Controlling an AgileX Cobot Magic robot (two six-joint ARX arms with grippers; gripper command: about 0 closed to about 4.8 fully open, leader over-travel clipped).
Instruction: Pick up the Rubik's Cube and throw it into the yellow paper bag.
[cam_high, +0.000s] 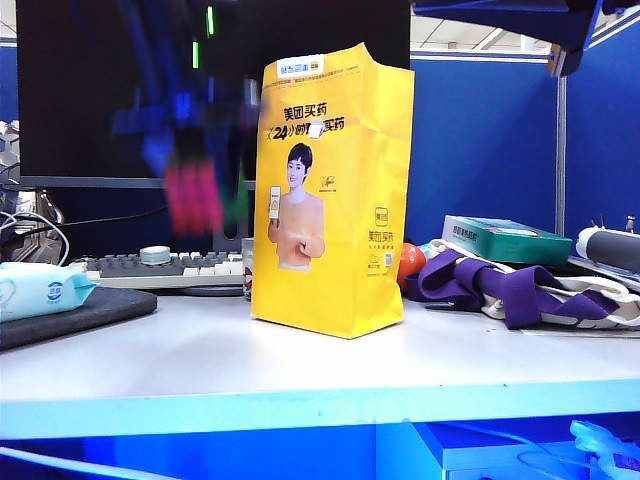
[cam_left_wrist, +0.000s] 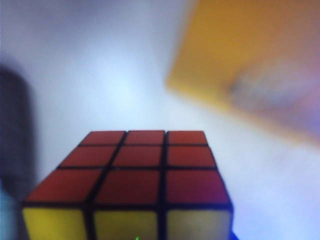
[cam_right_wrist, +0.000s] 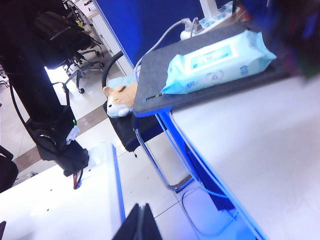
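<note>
Left pincer around Rubik's Cube

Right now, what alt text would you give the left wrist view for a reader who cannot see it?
The Rubik's Cube fills the lower frame close to the camera, red face up and a yellow face toward the lens, apparently held in the left gripper, whose fingers are not visible. Behind it lie the blurred pale table and part of the yellow paper bag.

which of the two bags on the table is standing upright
The yellow paper bag stands upright; the purple-strapped bag right of it lies slumped. The left end effector holds the Rubik's Cube left of it; the right end effector hangs off-table.
</note>
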